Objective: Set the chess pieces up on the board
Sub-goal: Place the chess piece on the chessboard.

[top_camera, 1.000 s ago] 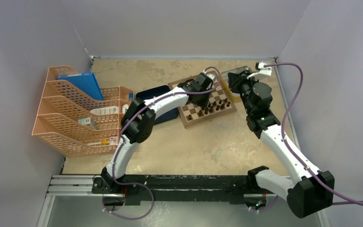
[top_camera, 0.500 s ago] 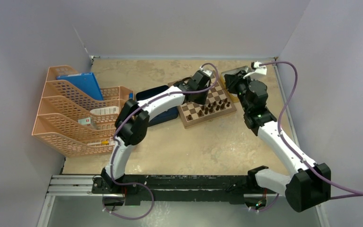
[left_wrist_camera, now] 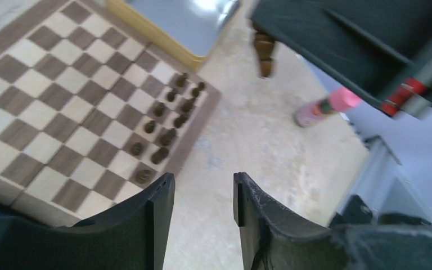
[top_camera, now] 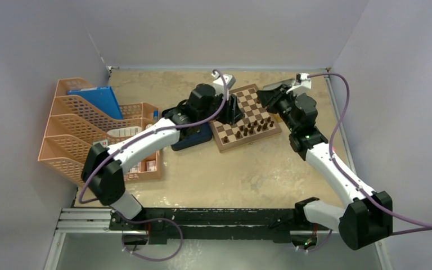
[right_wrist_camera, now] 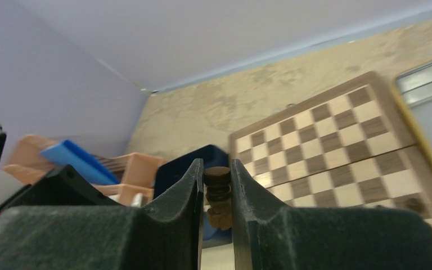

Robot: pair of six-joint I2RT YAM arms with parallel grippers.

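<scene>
Left gripper [left_wrist_camera: 202, 183] swings off tan-and-brown checked wooden chessboard [top_camera: 248, 103] — jaws apart, empty. Right gripper [right_wrist_camera: 216, 166] pinches tiny dark-brown turned wooden chessman [right_wrist_camera: 219, 191] — likely light, rigid, smooth; grip waist.

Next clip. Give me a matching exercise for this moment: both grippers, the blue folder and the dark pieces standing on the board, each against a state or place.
Things:
1. left gripper
2. right gripper
3. blue folder
4. standing dark pieces

States or places:
A. in the orange rack
B. open, holding nothing
C. two rows along one edge of the board
D. shut on a dark chess piece

Pairs: 1-B, 2-D, 3-A, 4-C.
</scene>
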